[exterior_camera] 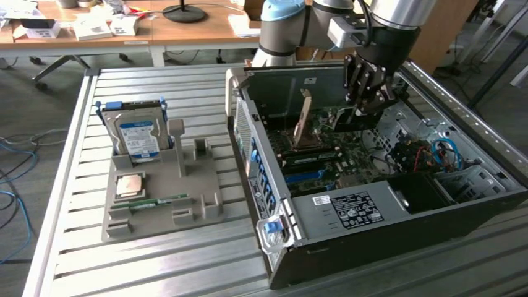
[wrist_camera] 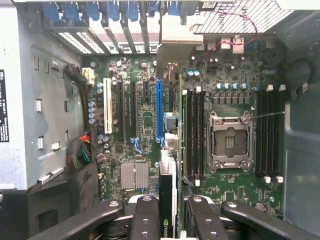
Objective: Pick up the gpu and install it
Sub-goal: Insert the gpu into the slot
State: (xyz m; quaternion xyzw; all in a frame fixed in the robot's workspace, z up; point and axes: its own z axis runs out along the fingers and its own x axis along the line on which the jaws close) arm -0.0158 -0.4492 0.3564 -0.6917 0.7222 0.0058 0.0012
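Quick rundown: the arm [exterior_camera: 281, 28] is seen entering from the top of the exterior view, bent over at its chunky silver-and-blue joints. The wrist [exterior_camera: 394, 31] is pointed pretty much straight down, and the gripper [exterior_camera: 367, 99] is hung directly below it, upright. In the wrist view the two black fingers [wrist_camera: 146, 217] are set close together with just a narrow gap between them, while the outer links are splayed wide to either side. A graphics card [wrist_camera: 167, 220] is pinched edge-on in that gap, so the gripper is clamped on it rather than spread. Contact at the pads themselves can't really be made out.
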